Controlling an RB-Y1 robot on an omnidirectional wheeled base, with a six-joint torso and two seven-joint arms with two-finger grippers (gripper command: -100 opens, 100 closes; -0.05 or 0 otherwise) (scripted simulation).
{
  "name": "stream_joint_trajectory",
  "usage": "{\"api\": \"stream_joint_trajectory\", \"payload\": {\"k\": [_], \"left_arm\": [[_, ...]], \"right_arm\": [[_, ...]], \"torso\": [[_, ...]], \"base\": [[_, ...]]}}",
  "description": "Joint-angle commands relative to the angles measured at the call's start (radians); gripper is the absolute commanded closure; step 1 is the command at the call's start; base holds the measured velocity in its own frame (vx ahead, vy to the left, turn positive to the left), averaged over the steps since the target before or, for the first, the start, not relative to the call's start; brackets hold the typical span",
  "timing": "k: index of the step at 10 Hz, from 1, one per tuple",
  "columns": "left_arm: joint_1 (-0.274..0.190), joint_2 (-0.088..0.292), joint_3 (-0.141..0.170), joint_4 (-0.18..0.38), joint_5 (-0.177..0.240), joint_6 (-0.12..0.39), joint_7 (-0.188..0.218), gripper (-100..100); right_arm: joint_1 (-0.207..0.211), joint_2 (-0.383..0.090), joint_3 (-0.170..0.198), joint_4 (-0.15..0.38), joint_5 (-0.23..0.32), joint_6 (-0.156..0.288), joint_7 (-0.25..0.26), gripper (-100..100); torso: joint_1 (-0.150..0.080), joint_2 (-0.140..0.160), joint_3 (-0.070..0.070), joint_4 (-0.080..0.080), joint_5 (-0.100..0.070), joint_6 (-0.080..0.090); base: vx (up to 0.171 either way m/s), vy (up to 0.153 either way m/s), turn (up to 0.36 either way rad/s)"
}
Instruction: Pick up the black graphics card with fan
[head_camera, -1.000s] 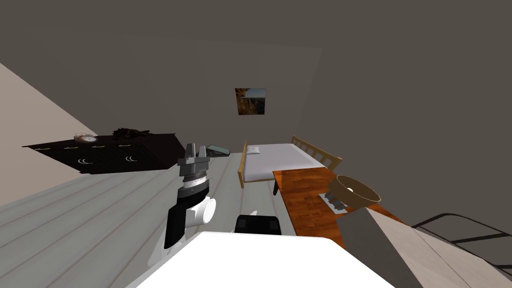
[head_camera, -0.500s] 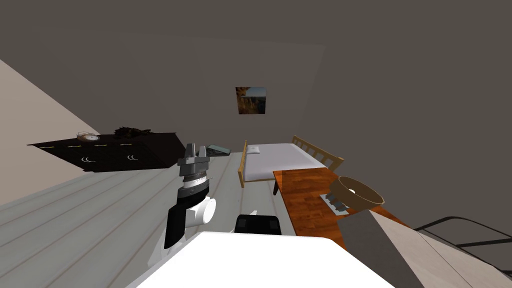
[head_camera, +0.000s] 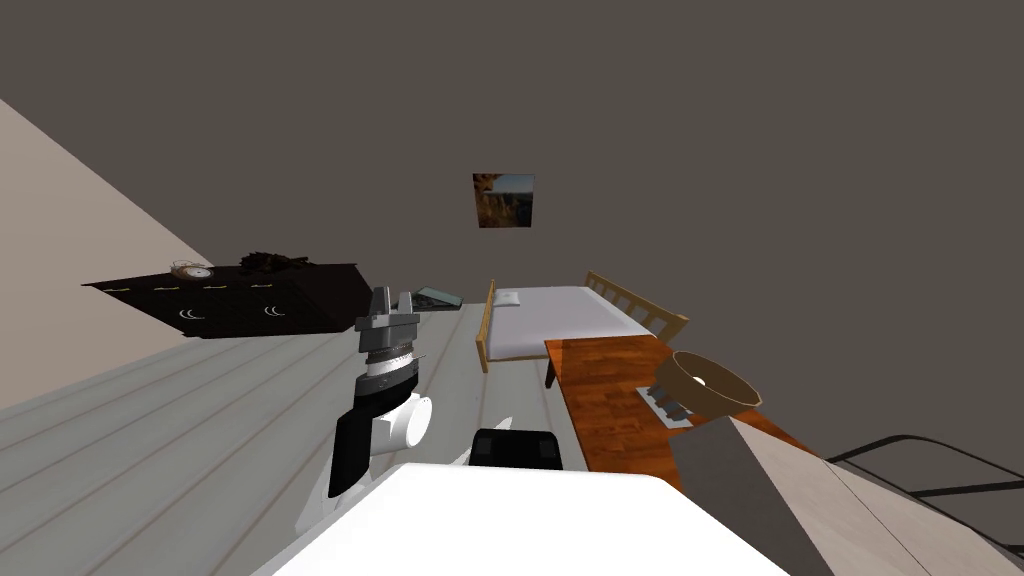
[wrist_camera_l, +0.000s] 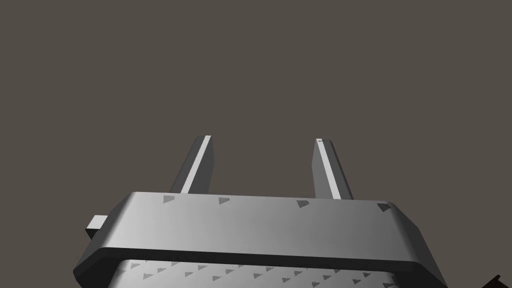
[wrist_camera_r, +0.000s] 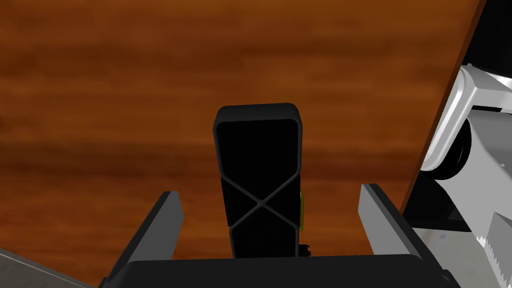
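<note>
The black graphics card (wrist_camera_r: 260, 175) lies flat on the reddish-brown wooden table (wrist_camera_r: 100, 100), a long dark slab with an X-shaped ridge on its face and a small yellow tab on one side. My right gripper (wrist_camera_r: 268, 190) hovers over it, open, with one finger on each side and clear gaps to the card. In the head view the table (head_camera: 610, 400) stands at my right front, and the dark box (head_camera: 513, 447) of my own base sits low beside its near corner. My left gripper (head_camera: 390, 300) is raised over the floor, open and holding nothing (wrist_camera_l: 263, 140).
A brown bowl (head_camera: 712, 382) rests on a grey item (head_camera: 662, 405) further along the table. Beyond it stands a bed (head_camera: 555, 320); a dark dresser (head_camera: 260, 300) is at the left wall. A black wire frame (head_camera: 930, 470) is at the right.
The whole head view has slid a little: the dresser sits further right in the picture, so I have turned slightly. Both arms hold their pose.
</note>
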Motion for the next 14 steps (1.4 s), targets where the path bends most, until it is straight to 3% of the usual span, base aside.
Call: {"api": "stream_joint_trajectory", "payload": {"k": [1, 3, 5, 6, 10, 11, 12, 14], "left_arm": [[0.000, 0.000, 0.000, 0.000, 0.000, 0.000, 0.000, 0], [0.000, 0.000, 0.000, 0.000, 0.000, 0.000, 0.000, 0], [0.000, 0.000, 0.000, 0.000, 0.000, 0.000, 0.000, 0], [0.000, 0.000, 0.000, 0.000, 0.000, 0.000, 0.000, 0], [0.000, 0.000, 0.000, 0.000, 0.000, 0.000, 0.000, 0], [0.000, 0.000, 0.000, 0.000, 0.000, 0.000, 0.000, 0], [0.000, 0.000, 0.000, 0.000, 0.000, 0.000, 0.000, 0], [0.000, 0.000, 0.000, 0.000, 0.000, 0.000, 0.000, 0]], "right_arm": [[-0.030, 0.021, -0.022, 0.050, -0.012, -0.004, 0.029, -100], [-0.052, 0.050, -0.012, 0.068, -0.018, 0.021, 0.030, -100], [-0.055, 0.054, -0.026, 0.083, -0.023, 0.006, 0.055, -100], [-0.055, 0.055, -0.024, 0.081, -0.023, 0.009, 0.049, 100], [-0.055, 0.056, -0.023, 0.081, -0.023, 0.006, 0.050, 100], [-0.055, 0.056, -0.023, 0.081, -0.023, 0.007, 0.050, 0], [-0.030, 0.021, -0.022, 0.054, -0.012, -0.004, 0.029, 100], [-0.015, 0.001, -0.028, 0.044, -0.009, -0.021, 0.028, 100]], "torso": [[0.000, 0.000, 0.000, 0.000, 0.000, 0.000], [0.001, -0.001, -0.001, 0.000, 0.000, 0.000], [-0.002, -0.001, 0.000, 0.000, -0.002, 0.000], [-0.003, -0.001, 0.000, 0.000, -0.002, 0.000], [-0.005, 0.000, 0.000, 0.001, -0.003, 0.000], [-0.005, 0.000, 0.000, 0.001, -0.003, 0.000], [-0.005, 0.000, 0.000, 0.001, -0.003, 0.000], [-0.001, -0.005, -0.002, 0.000, -0.001, 0.000]], "base": [[-0.042, -0.043, 0.007], [-0.039, -0.047, 0.037], [-0.016, -0.020, 0.005], [0.000, 0.000, 0.000], [0.000, 0.000, 0.000], [0.000, 0.000, 0.000], [0.049, 0.034, -0.057], [0.073, 0.076, -0.044]]}}
